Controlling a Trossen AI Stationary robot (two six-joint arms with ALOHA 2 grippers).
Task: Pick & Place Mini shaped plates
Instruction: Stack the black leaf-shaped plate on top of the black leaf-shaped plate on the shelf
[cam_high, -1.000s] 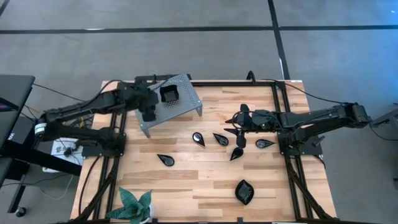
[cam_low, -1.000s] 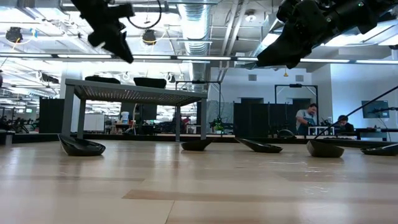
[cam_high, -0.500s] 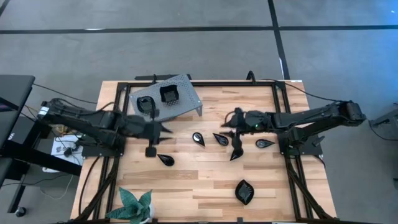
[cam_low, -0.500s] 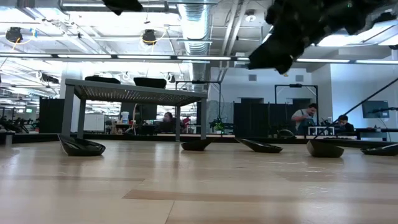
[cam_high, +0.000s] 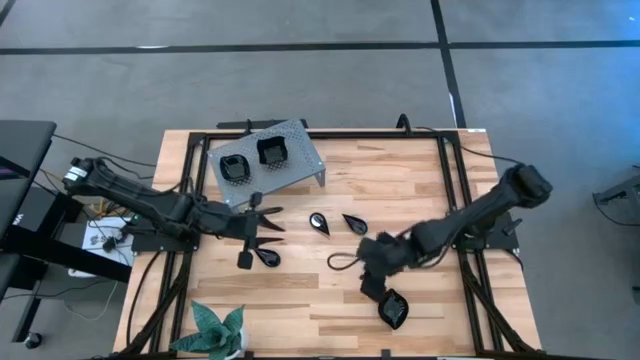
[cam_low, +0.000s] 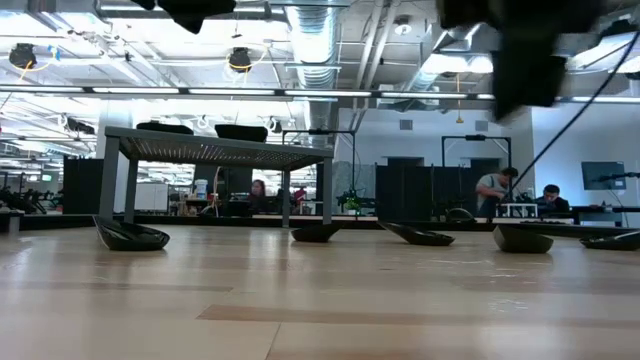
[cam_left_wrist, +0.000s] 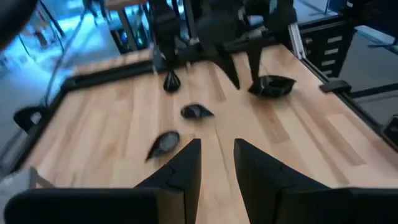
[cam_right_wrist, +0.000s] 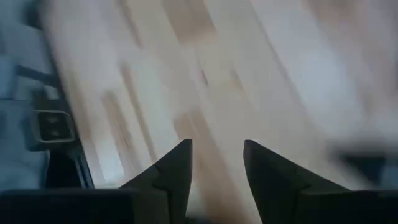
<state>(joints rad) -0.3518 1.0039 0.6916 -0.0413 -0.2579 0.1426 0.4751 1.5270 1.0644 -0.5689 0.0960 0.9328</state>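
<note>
High view: both hands over the surface (cam_high: 330, 290), fingers spread, holding nothing.
Left hand (cam_high: 268, 222) well above a teardrop plate (cam_high: 266, 257), two more teardrop plates (cam_high: 320, 222) beyond its fingertips, two dishes (cam_high: 272, 152) behind on the grey stand (cam_high: 300, 158). Right hand (cam_high: 372, 288), fingers parted in the right wrist view, just beside the leaf-shaped plate (cam_high: 393, 309) at the near edge.

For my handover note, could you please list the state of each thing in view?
left tool: open, empty, above the table.
right tool: open, empty, near the leaf plate.
two plates: resting on the stand.
five teardrop plates: lying loose on the table.
plant: upright at the table edge.
</note>
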